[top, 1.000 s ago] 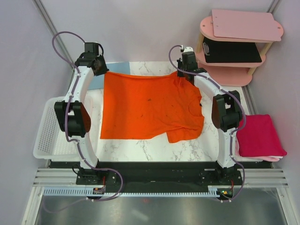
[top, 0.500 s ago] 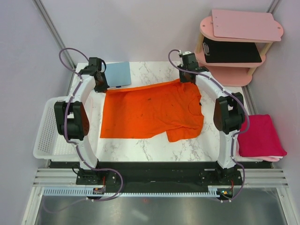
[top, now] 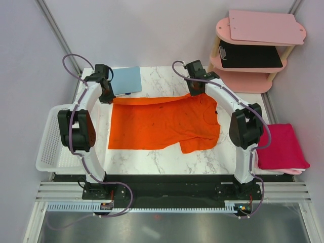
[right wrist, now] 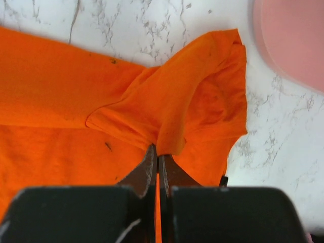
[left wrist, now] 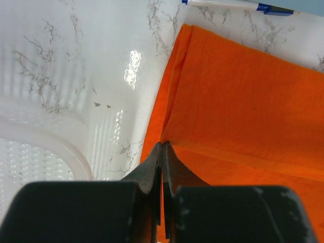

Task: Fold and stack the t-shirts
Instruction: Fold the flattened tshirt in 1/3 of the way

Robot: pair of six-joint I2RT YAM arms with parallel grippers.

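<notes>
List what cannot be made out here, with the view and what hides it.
- Top view: the magenta t-shirt's left edge is behind the right arm; the pale layer under it shows too little.
- Top view: the black item is partly under the pink board; unidentifiable.
- Left wrist view: the light-blue clipboard is cut off by the top edge.
- Right wrist view: the right end effector covers the orange t-shirt's near part.

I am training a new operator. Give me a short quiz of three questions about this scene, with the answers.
1. True or false: the left gripper and the right gripper are both shut on the orange shirt.
2. The pink shirt is: A spread flat; B folded; C held by a gripper.
3. Fill in: the clipboard lies at the table's far ____ corner.
Key: 1 true; 2 B; 3 left.
</notes>
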